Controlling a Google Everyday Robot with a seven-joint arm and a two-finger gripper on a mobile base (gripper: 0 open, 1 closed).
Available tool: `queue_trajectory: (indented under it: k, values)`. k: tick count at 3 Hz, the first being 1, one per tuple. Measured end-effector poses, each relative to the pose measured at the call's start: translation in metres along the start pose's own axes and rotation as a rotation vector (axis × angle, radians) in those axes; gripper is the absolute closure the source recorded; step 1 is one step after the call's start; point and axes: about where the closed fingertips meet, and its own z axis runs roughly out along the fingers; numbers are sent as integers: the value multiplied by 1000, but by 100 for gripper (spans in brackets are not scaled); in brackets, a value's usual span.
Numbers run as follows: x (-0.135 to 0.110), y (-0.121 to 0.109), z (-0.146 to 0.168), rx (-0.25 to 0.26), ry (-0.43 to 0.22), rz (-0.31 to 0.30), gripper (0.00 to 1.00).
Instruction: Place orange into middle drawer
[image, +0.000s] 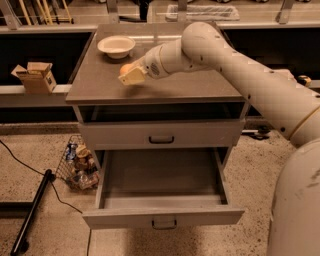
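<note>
1. Orange (124, 68): small round fruit on the table (200, 87), left of centre and toward the front, mostly hidden behind the end effector.
2. End effector (132, 76): at the orange, low over the table, reaching in from the right on the pale arm (240, 65). Whether it stands apart or is clamped on the fruit cannot be told.
3. Middle drawer (160, 175): pulled fully out below the table, nothing visible inside, front panel toward the camera.
4. Upper drawer front (200, 135): closed, directly above the open one.
5. White bowl (116, 46): on the table's back left, just behind the orange, apart from it.
6. Cardboard box (35, 75): on a ledge to the left, well apart.
7. Step in hand, by judgement: the grasp at the orange; nothing is in the drawer yet.
8. Next move, by judgement: a lift clear of the table, a carry forward past its front edge, then a descent into the open drawer before release.
</note>
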Motion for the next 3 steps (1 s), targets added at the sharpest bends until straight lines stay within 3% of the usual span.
queue_trajectory:
  k: [1,2,3]
  values:
    - [9,18,-7,-10,11,-8,100]
    - [18,69,-34,-8,17,-56,100]
    - [52,116,-42,-24,35,-42,100]
